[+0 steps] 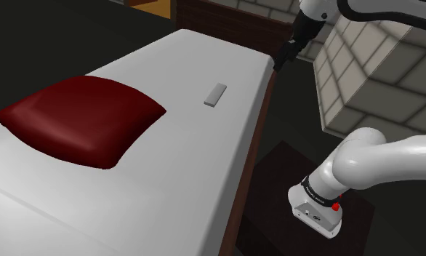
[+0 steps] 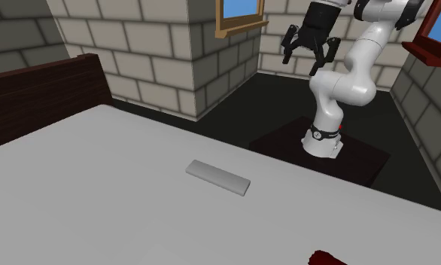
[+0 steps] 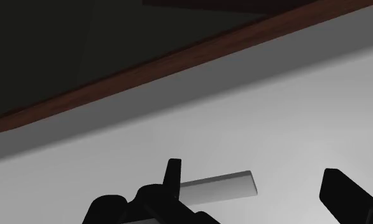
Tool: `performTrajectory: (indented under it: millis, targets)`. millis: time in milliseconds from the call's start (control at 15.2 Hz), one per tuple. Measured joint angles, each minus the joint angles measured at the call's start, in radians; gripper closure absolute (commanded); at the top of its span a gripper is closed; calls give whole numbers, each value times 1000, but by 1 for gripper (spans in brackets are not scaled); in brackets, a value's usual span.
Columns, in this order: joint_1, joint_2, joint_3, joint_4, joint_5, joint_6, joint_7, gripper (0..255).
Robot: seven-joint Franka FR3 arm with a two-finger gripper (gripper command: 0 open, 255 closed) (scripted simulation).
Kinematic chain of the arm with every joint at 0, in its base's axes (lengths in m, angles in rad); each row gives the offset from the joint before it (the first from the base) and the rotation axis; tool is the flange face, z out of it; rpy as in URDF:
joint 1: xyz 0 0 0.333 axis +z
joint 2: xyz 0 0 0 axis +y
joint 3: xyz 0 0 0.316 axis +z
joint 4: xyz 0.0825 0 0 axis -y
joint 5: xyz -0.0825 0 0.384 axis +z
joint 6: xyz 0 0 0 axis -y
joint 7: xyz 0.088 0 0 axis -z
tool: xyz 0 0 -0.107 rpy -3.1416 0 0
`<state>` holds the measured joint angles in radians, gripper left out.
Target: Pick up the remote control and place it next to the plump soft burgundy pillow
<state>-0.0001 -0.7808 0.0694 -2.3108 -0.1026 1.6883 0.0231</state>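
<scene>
We find the flat grey rectangular remote control (image 1: pixel 215 94) lying on the white bed (image 1: pixel 197 167), near the bed's brown-framed edge and well apart from the plump dark-red pillow (image 1: pixel 81 120) at the shoulder view's left. The black two-finger gripper (image 2: pixel 310 54) hangs in the air beyond that edge, fingers spread, holding nothing. In the wrist view the remote appears between the fingers, untouched.

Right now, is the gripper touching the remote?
Apart. In the second exterior view the open gripper hangs in the air beyond the edge of the bed, while the remote lies flat on it, with a clear gap between them.
</scene>
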Motion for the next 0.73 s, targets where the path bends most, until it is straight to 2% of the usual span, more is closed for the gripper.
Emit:
performTrajectory:
  millis: [198, 726]
  targets:
    - [-11, 36, 13, 0, 10, 27, 43, 0]
    - [-83, 305, 75, 42, 50, 203, 310, 0]
